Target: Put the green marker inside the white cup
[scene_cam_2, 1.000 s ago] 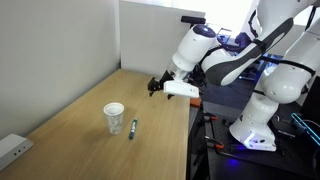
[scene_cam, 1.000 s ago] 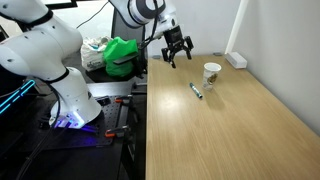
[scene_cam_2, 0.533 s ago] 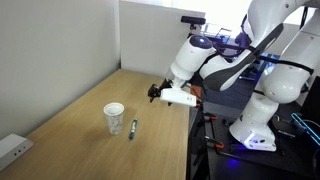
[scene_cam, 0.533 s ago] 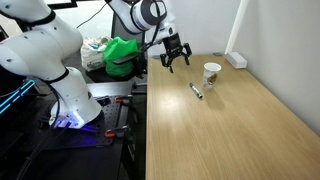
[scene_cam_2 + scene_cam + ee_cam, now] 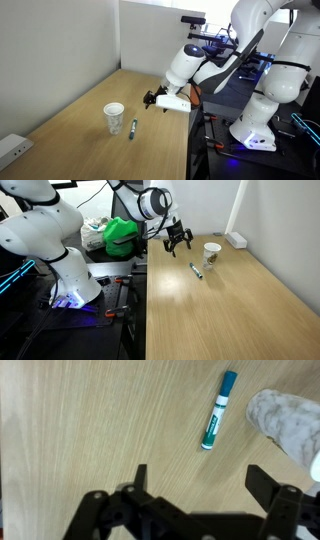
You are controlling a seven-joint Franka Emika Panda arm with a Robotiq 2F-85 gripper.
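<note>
The green marker (image 5: 215, 412) lies flat on the wooden table, also seen in both exterior views (image 5: 196, 271) (image 5: 133, 128). The white cup (image 5: 211, 254) stands upright just beside it, with a brownish mark on its side; it shows in an exterior view (image 5: 114, 117) and at the right edge of the wrist view (image 5: 290, 420). My gripper (image 5: 203, 478) is open and empty. It (image 5: 177, 238) (image 5: 152, 98) hovers above the table, a short way from the marker and cup.
A white rectangular block (image 5: 236, 240) lies at the table's far corner by the wall, also in an exterior view (image 5: 12, 150). A green bag (image 5: 122, 234) sits off the table beside the robot base. The table edge (image 5: 147, 300) runs beside the robot.
My gripper has moved down and closer to the marker and cup, still open. The marker and cup have not moved.
</note>
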